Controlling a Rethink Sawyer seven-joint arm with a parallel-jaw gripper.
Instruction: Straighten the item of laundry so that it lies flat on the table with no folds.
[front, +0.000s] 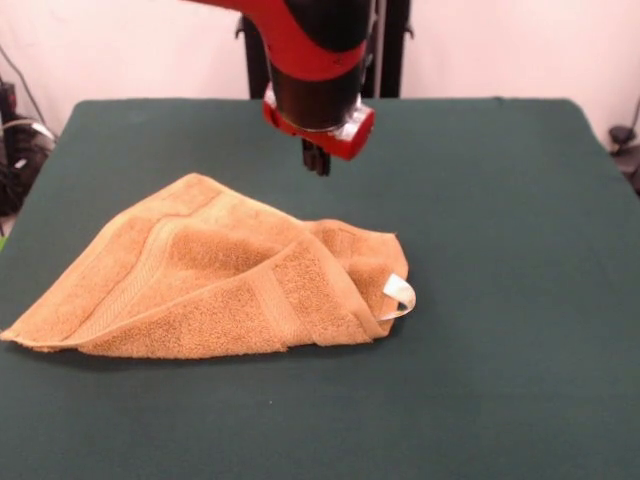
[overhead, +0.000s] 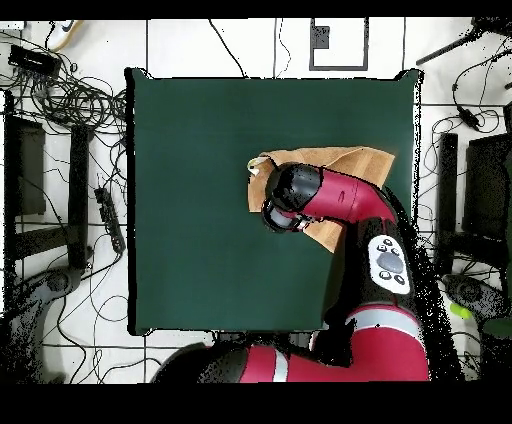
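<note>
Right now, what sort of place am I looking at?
Probably a robotics lab or test room. A red arm hangs over a green table that holds only a crumpled towel, and cables and dark equipment crowd the tiled floor around it.

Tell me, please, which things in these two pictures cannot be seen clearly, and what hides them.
- Gripper: the front view shows only dark tips together below the wrist, so open or shut is unclear; in the overhead view the arm covers it.
- Towel: in the overhead view the arm hides its middle and near part.
- Towel underside and inner folds: the front view shows only the top layers.
- White tag: any print on it is too small to read.
</note>
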